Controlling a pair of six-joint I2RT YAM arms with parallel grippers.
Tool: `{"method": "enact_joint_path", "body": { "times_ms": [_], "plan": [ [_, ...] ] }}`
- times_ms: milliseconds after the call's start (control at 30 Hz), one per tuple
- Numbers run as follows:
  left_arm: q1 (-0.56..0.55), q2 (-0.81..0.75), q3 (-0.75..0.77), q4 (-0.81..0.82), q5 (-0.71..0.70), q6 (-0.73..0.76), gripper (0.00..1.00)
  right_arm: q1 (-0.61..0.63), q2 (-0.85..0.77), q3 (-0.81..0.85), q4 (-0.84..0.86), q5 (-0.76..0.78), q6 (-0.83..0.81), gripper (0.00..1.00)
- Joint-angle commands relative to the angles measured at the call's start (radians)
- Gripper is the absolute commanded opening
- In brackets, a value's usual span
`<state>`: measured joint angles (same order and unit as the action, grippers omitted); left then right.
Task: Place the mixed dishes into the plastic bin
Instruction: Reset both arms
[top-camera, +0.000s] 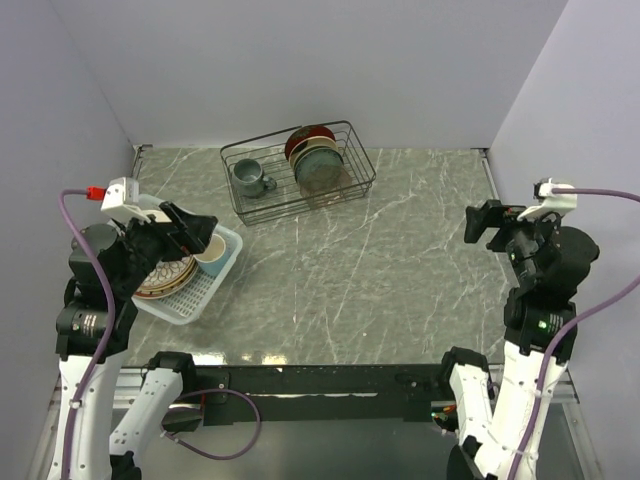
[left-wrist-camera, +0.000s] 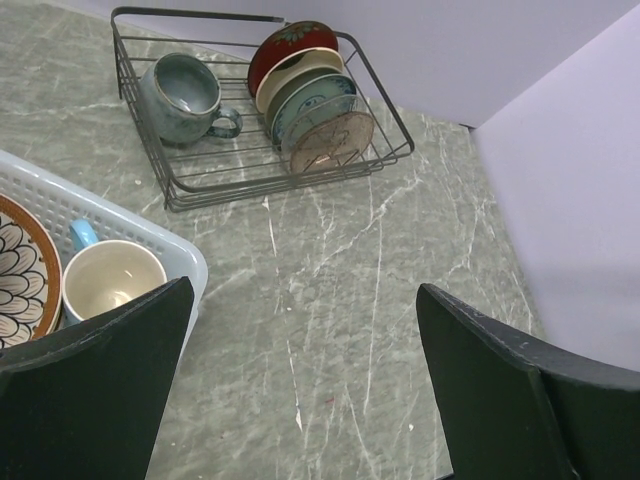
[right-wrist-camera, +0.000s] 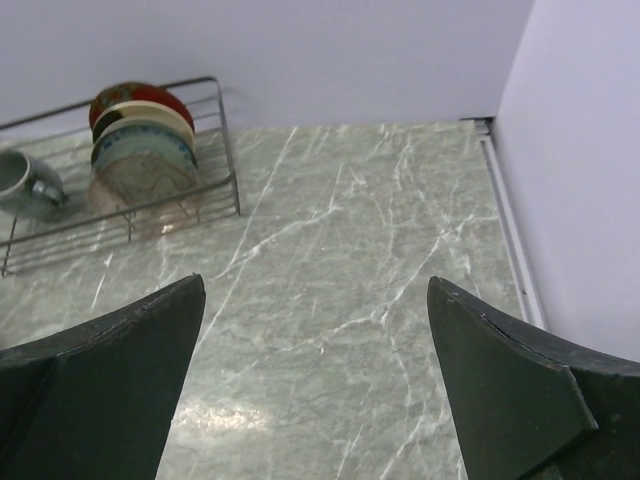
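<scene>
The white lattice plastic bin (top-camera: 195, 297) sits at the table's left edge. Inside it lie a plate with dark petal outlines (top-camera: 165, 276) and a light blue mug (top-camera: 212, 256) with a cream inside. In the left wrist view the plate (left-wrist-camera: 20, 275) and the mug (left-wrist-camera: 110, 278) sit inside the bin's rim (left-wrist-camera: 150, 235). My left gripper (top-camera: 200, 232) hovers over the bin's far corner, open and holding nothing (left-wrist-camera: 305, 290). Over the right side of the table my right gripper (top-camera: 480, 225) hangs open above bare marble (right-wrist-camera: 315, 283).
A black wire rack (top-camera: 352, 148) stands at the back centre with a grey mug (top-camera: 250, 178) and several plates upright together (top-camera: 315, 155). Both wrist views show them too: the rack (left-wrist-camera: 390, 160), the grey mug (left-wrist-camera: 185, 95) and the plates (right-wrist-camera: 140, 140). Walls close in on three sides.
</scene>
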<state>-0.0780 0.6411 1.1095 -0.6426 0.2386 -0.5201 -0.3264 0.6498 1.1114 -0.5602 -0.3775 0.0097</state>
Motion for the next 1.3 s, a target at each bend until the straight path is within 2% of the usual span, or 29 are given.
{"method": "enact_joint_path", "body": {
  "times_ms": [0, 733, 1033, 1267],
  "plan": [
    [0.003, -0.024, 0.024, 0.043, -0.007, 0.0, 0.99, -0.007, -0.021, 0.074, -0.063, 0.075, 0.05, 1.0],
    [0.003, -0.052, 0.047, 0.008, -0.045, 0.072, 0.99, -0.005, -0.144, 0.114, -0.13, 0.163, 0.061, 1.0],
    [0.003, -0.132, -0.011, -0.025, -0.053, 0.069, 0.99, -0.005, -0.19, 0.108, -0.165, 0.164, 0.03, 1.0],
    [0.003, -0.156, -0.002, -0.043, -0.081, 0.08, 0.99, -0.007, -0.199, 0.11, -0.172, 0.16, 0.026, 1.0]
  ]
}}
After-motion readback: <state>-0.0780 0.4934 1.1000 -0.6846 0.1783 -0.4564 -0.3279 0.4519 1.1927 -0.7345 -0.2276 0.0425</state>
